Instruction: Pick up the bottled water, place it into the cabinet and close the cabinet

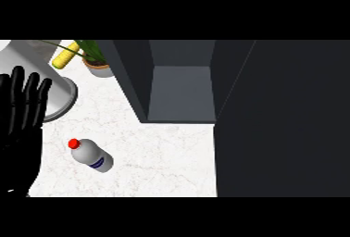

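The bottled water (pixel 91 157) stands on the white marble counter at lower left; it is a clear-white bottle with a red cap and a blue label band. My left hand (pixel 21 104) rests at the left edge, fingers straight and pointing up, a little left of and above the bottle, apart from it. The dark cabinet (pixel 181 78) stands at the back centre with its inside open and a grey shelf floor (pixel 183 92) showing. Its dark door (pixel 284 120) swings out and fills the right side. My right hand does not show.
A large white round vessel (pixel 58 92) sits at the left behind my left hand. A yellow corn cob (pixel 66 55) and a potted plant (pixel 97 62) stand at the back left. Bare counter (pixel 164 157) lies between the bottle and the door.
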Robot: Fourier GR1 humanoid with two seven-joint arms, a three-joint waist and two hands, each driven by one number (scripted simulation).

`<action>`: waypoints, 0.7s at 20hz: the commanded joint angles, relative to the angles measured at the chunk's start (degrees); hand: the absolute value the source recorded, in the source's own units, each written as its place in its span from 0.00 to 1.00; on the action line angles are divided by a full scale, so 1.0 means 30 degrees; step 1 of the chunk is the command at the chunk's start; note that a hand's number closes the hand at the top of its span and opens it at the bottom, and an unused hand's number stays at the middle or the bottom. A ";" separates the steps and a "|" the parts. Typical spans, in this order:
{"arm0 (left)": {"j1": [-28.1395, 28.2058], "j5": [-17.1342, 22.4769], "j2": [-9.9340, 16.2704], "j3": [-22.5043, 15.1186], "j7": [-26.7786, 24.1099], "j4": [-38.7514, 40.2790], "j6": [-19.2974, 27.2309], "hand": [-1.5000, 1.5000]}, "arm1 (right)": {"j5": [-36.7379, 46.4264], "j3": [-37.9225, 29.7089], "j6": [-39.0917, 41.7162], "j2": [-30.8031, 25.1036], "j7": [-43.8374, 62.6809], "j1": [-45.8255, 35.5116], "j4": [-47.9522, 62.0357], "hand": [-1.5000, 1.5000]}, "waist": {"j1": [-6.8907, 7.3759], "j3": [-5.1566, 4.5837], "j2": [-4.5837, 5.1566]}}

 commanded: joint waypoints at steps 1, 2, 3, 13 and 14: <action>-0.0908 0.1595 0.0630 0.0434 0.0874 -0.0510 -0.0955 0.00 | 0.1014 0.0733 0.0061 0.0204 -0.1084 0.0316 -0.0078 0.00 | -0.0066 0.0158 0.0651; 0.0992 0.2689 0.0901 0.0132 -0.0261 -0.0802 -0.2517 0.00 | 0.0105 0.0058 0.0477 -0.0197 -0.0769 0.0983 -0.0877 0.00 | -0.0059 0.0151 0.0625; 0.0983 0.4087 0.1327 0.0462 0.0984 -0.1823 -0.3083 0.00 | 0.0440 0.0790 0.0828 -0.0174 -0.1144 0.2191 -0.1576 0.00 | -0.0072 0.0153 0.0584; 0.5518 1.1355 0.1639 -0.0060 0.7833 -0.1154 -0.3915 0.00 | -0.4956 0.1975 0.1699 0.1057 0.3506 0.5177 -0.2049 0.00 | 0.0077 0.0154 0.0596; 0.5860 1.1671 0.1775 0.0180 0.8203 -0.1749 -0.3705 0.00 | -0.5025 0.2690 0.1767 0.1235 0.3619 0.6568 -0.3686 0.00 | -0.0068 0.0155 0.0559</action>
